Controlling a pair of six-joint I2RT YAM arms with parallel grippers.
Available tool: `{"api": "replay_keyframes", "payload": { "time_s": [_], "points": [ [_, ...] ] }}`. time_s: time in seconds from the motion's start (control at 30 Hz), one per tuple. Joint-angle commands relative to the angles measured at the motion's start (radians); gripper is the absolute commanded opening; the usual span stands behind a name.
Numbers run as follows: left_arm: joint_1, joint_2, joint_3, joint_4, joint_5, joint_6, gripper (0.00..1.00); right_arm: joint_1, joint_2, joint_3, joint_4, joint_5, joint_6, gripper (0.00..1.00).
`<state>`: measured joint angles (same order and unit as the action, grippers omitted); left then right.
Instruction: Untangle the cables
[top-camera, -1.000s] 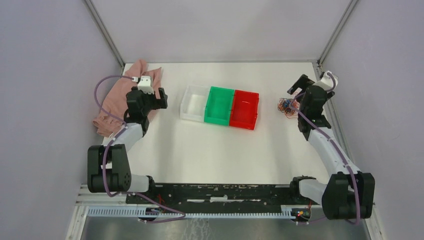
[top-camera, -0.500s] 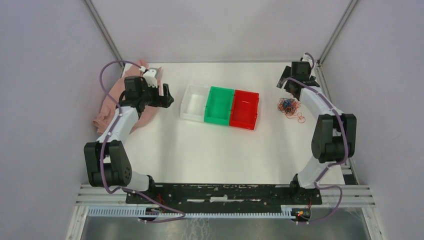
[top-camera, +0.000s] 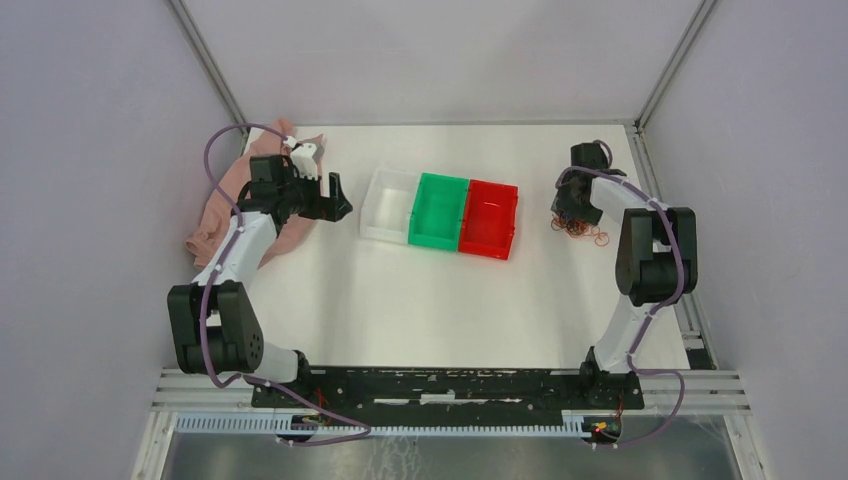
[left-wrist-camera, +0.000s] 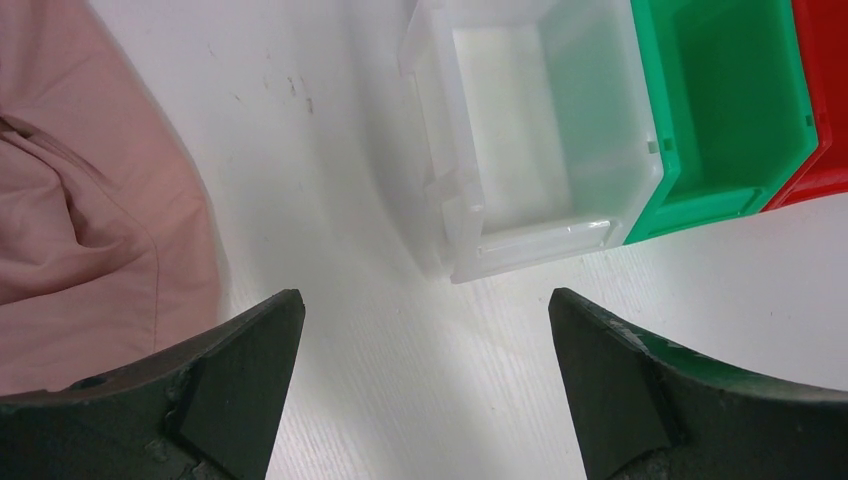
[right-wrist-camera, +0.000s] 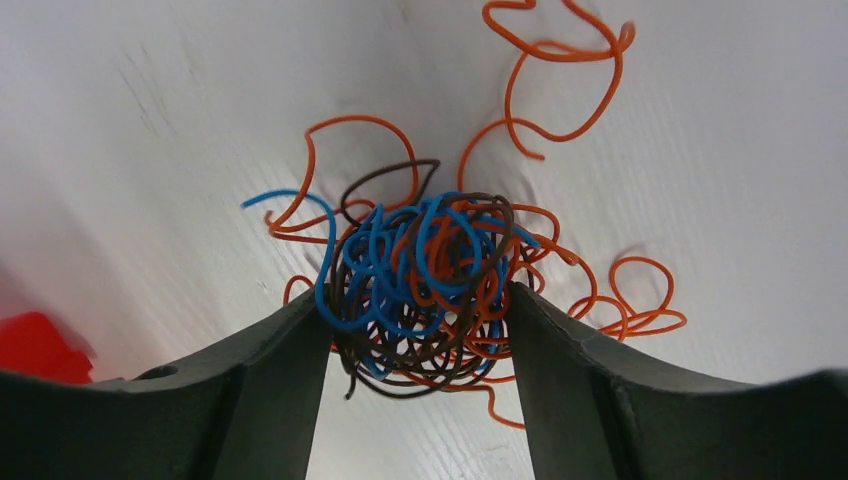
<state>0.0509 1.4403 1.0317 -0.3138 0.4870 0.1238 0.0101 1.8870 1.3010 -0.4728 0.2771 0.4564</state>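
Note:
The cables (right-wrist-camera: 425, 270) are a tight ball of blue, dark brown and orange wire on the white table, with loose orange loops (right-wrist-camera: 560, 80) trailing beyond it. My right gripper (right-wrist-camera: 418, 300) stands down over the ball, and both fingers press against its sides. From above, the cables (top-camera: 582, 233) show at the far right, partly hidden under the right gripper (top-camera: 566, 212). My left gripper (left-wrist-camera: 425, 305) hangs wide open over bare table with nothing between its fingers, to the left of the bins (top-camera: 335, 198).
A white bin (top-camera: 372, 205), a green bin (top-camera: 440, 240) and a red bin (top-camera: 489, 250) stand in a row mid-table. A pink cloth (top-camera: 225, 215) lies bunched at the far left. The right wall frame runs close beside the cables.
My right arm swung back and came down over the cable ball, and its jaws have narrowed onto it. The left gripper shifted slightly right, toward the white bin.

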Motion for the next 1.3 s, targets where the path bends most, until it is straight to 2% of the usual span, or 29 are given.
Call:
{"api": "replay_keyframes", "payload": {
  "time_s": [0.0, 0.1, 0.27, 0.5, 0.73, 0.93, 1.17, 1.27],
  "points": [
    [0.001, 0.001, 0.039, 0.028, 0.054, 0.010, 0.99, -0.005, -0.071, -0.077, -0.036, -0.112, 0.062, 0.66],
    [0.001, -0.005, 0.030, 0.040, 0.057, 0.007, 0.99, -0.004, -0.106, -0.117, -0.042, -0.142, 0.058, 0.60],
    [0.002, -0.009, 0.020, 0.044, 0.064, 0.010, 0.99, -0.003, -0.168, -0.183, -0.045, -0.177, 0.056, 0.40],
    [0.001, -0.014, 0.012, 0.044, 0.075, 0.023, 0.99, 0.061, -0.279, -0.325, -0.049, -0.210, 0.089, 0.38],
    [0.002, -0.026, 0.019, 0.031, 0.070, 0.043, 0.99, 0.310, -0.460, -0.471, -0.101, -0.117, 0.195, 0.39],
    [0.001, -0.035, 0.021, 0.029, 0.070, 0.048, 0.99, 0.449, -0.592, -0.547, -0.102, -0.129, 0.315, 0.38],
    [0.001, -0.026, 0.017, 0.030, 0.070, 0.044, 0.99, 0.753, -0.461, -0.450, -0.049, -0.089, 0.436, 0.36],
    [0.001, -0.026, 0.016, 0.025, 0.071, 0.048, 0.99, 0.870, -0.346, -0.324, -0.042, -0.053, 0.445, 0.42]
  ]
}}
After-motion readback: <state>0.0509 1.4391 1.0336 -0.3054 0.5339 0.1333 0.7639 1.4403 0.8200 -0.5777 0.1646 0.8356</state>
